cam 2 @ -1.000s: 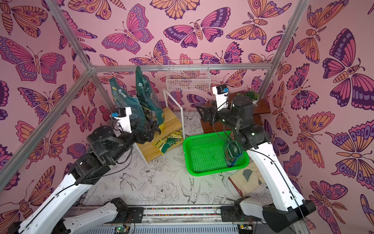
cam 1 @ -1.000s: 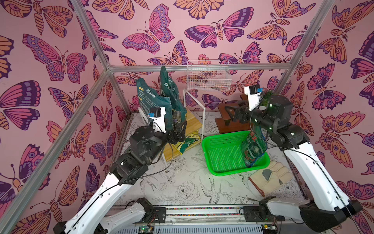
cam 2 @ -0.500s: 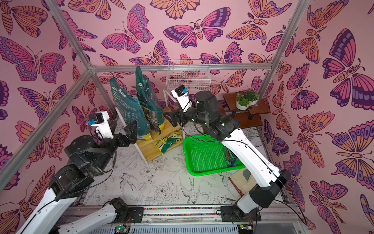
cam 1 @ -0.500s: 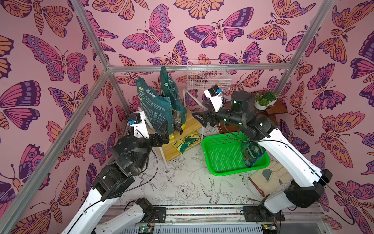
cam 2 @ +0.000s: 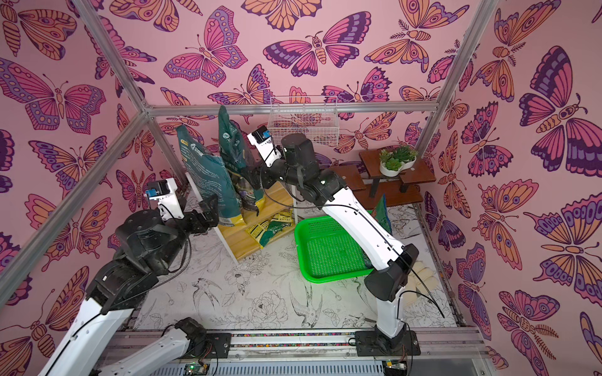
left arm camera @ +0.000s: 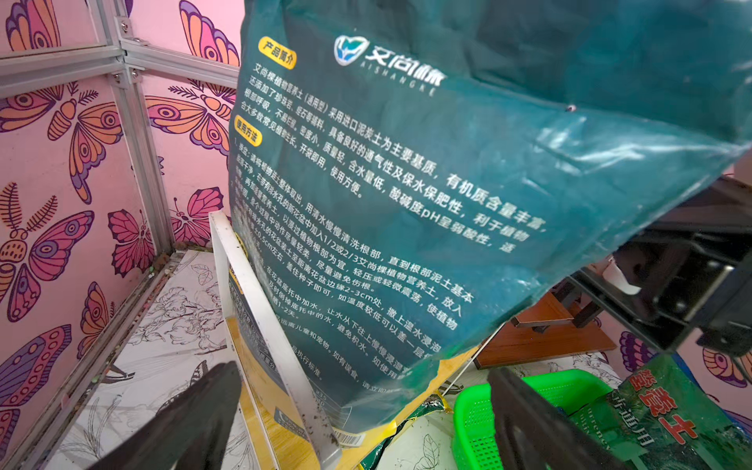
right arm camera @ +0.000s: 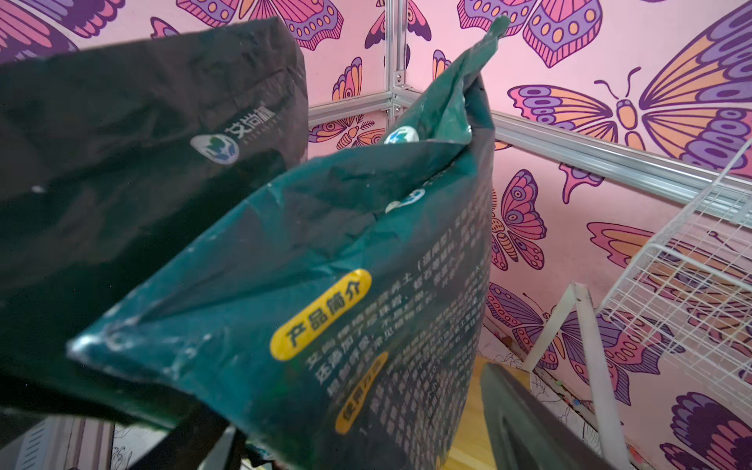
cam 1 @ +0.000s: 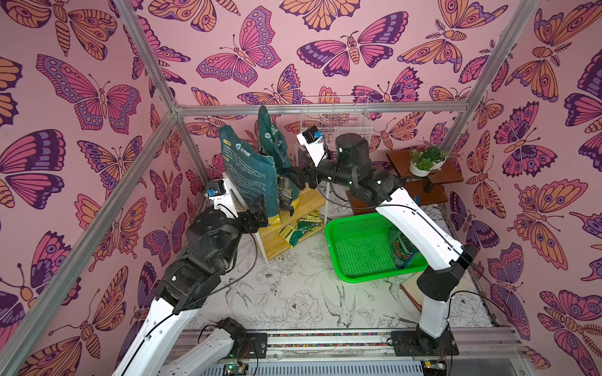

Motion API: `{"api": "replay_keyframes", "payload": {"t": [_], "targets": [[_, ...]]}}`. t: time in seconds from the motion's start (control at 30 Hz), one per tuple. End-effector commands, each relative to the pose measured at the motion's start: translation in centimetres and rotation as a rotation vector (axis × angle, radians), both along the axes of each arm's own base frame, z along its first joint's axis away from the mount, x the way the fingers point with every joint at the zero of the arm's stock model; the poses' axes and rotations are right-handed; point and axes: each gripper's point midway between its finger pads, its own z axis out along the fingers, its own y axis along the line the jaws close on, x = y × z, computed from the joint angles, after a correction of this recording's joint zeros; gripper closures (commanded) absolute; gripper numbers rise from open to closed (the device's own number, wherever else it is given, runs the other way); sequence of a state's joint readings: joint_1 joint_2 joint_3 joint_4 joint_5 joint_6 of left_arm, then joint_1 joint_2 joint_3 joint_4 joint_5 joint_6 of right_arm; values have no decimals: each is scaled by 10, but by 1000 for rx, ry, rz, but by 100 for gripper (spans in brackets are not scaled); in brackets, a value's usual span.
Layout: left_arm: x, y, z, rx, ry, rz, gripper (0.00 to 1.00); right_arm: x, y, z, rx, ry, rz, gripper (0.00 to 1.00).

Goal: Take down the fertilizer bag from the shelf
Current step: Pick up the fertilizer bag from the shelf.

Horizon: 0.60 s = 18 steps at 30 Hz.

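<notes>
We judge the fertilizer bag (cam 1: 248,177) soft, heavy: grip its 12 o'clock seam. Left end effector (cam 1: 259,208), right end effector (cam 1: 291,178) spread.

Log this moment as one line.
left claw: open by front teal plastic bag | right claw: open at rear teal plastic bag | both bags standing on pale wooden shelf

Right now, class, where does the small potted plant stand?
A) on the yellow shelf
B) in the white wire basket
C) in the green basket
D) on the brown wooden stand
D: in both top views the potted plant sits on the top board of the brown wooden stand, in a back corner.
</notes>
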State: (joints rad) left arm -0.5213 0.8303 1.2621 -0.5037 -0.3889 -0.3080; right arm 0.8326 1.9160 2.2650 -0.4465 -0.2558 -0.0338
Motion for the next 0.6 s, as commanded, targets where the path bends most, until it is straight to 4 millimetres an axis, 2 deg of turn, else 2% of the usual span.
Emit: {"api": "replay_keyframes", "payload": {"t": [0.0, 0.13, 0.3, 0.37, 0.57], "targets": [[-2, -4, -6, -21, 17, -32, 0, -3, 13, 7, 16, -28, 10, 12], [-1, -3, -6, -21, 17, -29, 0, 0, 26, 5, 27, -41, -3, 13], [-1, -4, -7, -25, 21, -35, 0, 15, 34, 5, 62, -54, -66, 18], [-1, -4, -8, -26, 21, -35, 0, 21, 35, 4, 75, -53, -91, 23], [-3, -2, -5, -28, 10, -31, 0, 30, 36, 3, 76, -54, -128, 50]]}}
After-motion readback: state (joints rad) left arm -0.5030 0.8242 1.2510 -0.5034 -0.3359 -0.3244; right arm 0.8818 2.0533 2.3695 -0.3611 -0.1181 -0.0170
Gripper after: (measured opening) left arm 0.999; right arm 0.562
